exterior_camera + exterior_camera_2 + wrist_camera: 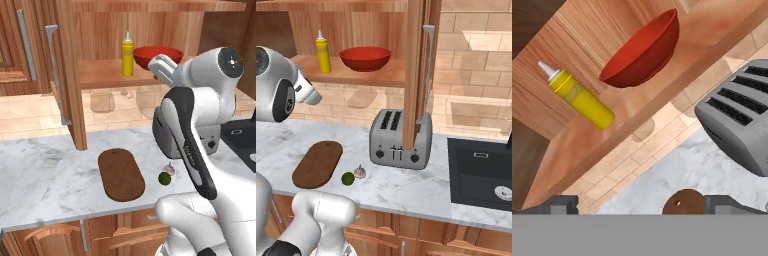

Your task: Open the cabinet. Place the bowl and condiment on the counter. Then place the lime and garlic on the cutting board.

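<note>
Tool (637,205) released and empty, aimed at the open cabinet's (70,75) lower shelf where the condiment (582,100) stands just left of the bowl (644,50). Reaching in skewed could topple the narrow bottle or nudge the bowl off onto the bench (45,170) below.

No readable text, label, brand, number or sign appears on anything in these views except the brand name FRANKA on the robot arm.
</note>
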Robot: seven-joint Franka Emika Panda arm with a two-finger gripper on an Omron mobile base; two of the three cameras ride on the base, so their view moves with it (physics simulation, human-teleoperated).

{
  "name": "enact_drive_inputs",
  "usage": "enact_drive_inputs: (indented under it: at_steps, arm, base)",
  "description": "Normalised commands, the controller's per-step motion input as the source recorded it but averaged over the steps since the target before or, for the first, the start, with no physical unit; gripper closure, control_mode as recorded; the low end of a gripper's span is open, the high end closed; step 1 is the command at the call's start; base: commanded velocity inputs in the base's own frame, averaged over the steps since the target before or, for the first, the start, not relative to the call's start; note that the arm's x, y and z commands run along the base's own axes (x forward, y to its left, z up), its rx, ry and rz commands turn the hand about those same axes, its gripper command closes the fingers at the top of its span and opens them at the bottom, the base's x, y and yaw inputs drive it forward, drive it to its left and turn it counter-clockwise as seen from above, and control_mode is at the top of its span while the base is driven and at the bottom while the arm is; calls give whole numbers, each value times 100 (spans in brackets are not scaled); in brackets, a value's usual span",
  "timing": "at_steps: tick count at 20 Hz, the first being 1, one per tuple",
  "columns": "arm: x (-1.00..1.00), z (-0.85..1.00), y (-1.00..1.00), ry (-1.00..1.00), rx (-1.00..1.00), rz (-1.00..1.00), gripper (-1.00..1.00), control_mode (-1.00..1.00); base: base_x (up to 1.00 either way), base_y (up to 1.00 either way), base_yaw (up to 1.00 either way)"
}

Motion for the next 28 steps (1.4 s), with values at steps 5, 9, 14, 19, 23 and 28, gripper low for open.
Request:
enact_drive_inputs:
  at_steps: [5, 9, 14, 19, 23, 28]
  arm:
    - [0, 5, 0, 2, -8, 21, -100, -100]
    - [0, 0, 5, 0, -15, 20, -100, -100]
    - [-31, 0, 1, 0, -23, 15, -100, -100]
    - [-22, 1, 3, -4, -17, 7, -100, -100]
    - [-5, 12, 0, -15, -5, 0, -100, -100]
    - [0, 5, 1, -24, 0, 0, -100, -100]
  base:
    - [0, 0, 0]
    - [0, 0, 0]
    - [0, 0, 0]
    - [0, 0, 0]
    - [0, 0, 0]
    - [0, 0, 0]
